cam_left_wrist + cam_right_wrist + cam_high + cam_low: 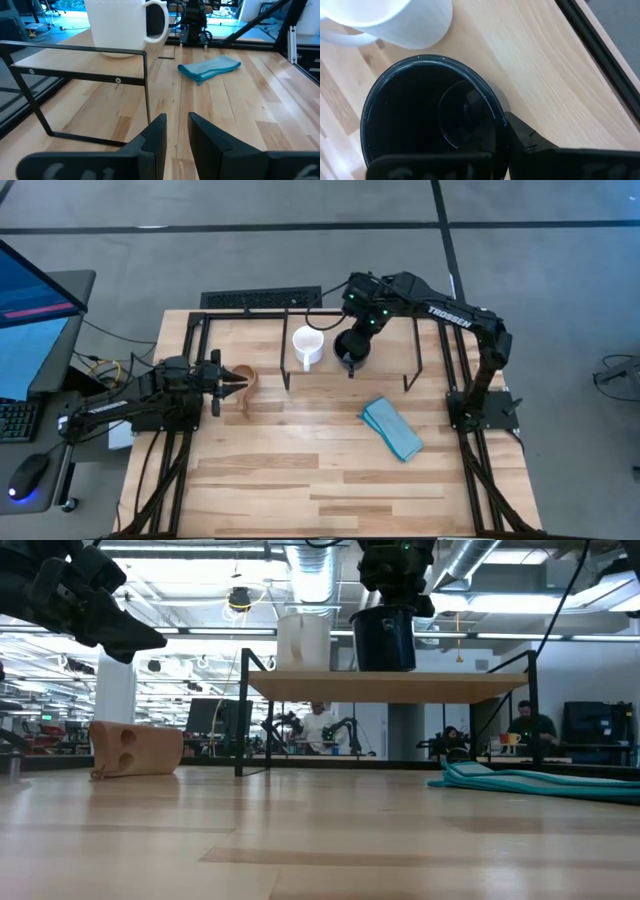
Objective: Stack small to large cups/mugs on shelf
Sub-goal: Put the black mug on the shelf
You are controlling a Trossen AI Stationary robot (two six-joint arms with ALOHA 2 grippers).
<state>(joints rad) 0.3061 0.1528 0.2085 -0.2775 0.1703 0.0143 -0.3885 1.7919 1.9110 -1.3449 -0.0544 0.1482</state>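
A white mug [308, 345] and a dark mug [352, 348] stand side by side on the wood board of the black-barred shelf [420, 355] at the table's far side. My right gripper [357, 330] comes down on the dark mug [420, 115] and is shut on its rim. A tan-brown mug [135, 748] lies on its side on the table, left of the shelf. My left gripper [236, 384] hovers above it, its fingers a narrow gap apart [177, 132] and empty. My right gripper holds the dark mug's rim [499, 116] on the side away from the white mug, with one finger inside the mug and one finger [525, 142] outside. The fingers come from above, pointing down. The mug stands upright with its bottom on the shelf board [390, 687].
A folded light blue cloth [392, 428] lies on the table in front of the shelf's right end. The shelf's thin black legs [147, 85] stand between my left gripper and the shelf's underside. People sit in the room behind the table.
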